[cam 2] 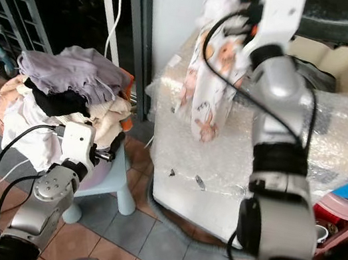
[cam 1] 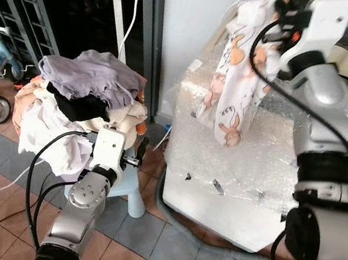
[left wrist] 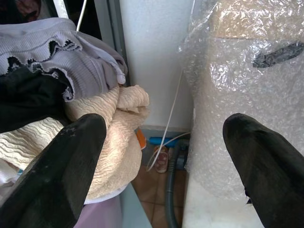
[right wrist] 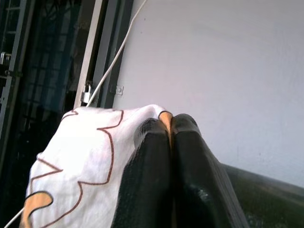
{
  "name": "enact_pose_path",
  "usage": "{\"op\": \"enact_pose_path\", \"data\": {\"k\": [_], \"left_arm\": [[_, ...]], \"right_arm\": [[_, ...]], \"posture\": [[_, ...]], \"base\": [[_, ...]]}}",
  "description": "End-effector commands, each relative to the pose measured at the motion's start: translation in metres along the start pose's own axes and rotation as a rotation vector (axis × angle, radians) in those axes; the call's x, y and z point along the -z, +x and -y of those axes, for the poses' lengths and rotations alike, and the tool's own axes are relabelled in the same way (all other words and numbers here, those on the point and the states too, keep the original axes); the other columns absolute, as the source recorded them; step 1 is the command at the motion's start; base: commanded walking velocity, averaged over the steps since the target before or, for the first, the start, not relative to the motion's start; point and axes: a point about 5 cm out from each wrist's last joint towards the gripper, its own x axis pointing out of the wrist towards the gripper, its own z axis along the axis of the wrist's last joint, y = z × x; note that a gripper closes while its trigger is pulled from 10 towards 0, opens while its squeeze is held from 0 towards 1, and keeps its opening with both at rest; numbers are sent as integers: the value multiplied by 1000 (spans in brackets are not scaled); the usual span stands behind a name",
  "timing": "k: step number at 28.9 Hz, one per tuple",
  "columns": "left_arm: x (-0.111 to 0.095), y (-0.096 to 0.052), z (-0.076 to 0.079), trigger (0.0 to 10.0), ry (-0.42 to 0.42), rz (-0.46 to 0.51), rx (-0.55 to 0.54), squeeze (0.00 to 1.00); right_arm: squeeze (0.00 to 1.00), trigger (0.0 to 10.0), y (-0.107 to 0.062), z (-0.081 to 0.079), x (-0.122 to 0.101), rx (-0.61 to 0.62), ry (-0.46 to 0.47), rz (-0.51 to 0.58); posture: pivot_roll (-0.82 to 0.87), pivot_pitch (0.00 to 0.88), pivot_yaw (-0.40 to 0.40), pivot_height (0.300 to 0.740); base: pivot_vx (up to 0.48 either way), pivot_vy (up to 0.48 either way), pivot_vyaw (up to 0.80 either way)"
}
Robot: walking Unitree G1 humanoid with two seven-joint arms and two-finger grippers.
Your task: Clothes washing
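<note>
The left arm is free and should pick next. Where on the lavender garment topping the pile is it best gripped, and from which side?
Grip the lavender garment at its ruffled edge, which overhangs the cream knit. Come from the washer side, where the open left gripper already faces that fold.

daylight bright, even | doorway dark | soft shadows | wrist close-ups fairly sharp

— What is hanging over the bubble-wrapped washing machine (cam 1: 255, 164)?
— A white printed garment (cam 1: 241, 74), dangling limp above its top.
— And the laundry pile (cam 1: 87, 105)?
— It is sitting heaped beside the machine, lilac cloth lying uppermost.
</note>
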Motion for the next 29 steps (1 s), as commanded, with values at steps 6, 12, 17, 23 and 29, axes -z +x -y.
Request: {"op": "enact_pose_path", "data": {"k": [6,12,17,23,29], "left_arm": [[3,-3,0,10000,-10,-1,-20,0],[5,-5,2,10000,-16,-5,-22,0],[8,-3,1,10000,7,-25,-29,0],[8,-3,1,10000,14,-28,-28,0],[11,-6,3,10000,14,-36,-28,0]], "right_arm": [[0,10000,4,59,0,272,11,-132],[0,10000,-17,58,46,286,12,-322],[1000,10000,-66,48,116,339,145,-620],[1000,10000,-77,47,123,341,117,-600],[1000,10000,-78,45,101,284,46,-331]], "posture": [[-32,0,-1,740],[-31,0,2,740],[-42,0,21,740],[-48,0,27,740],[-46,0,27,740]], "base": [[249,0,0],[248,0,0],[0,0,0],[0,0,0],[0,0,0]]}}
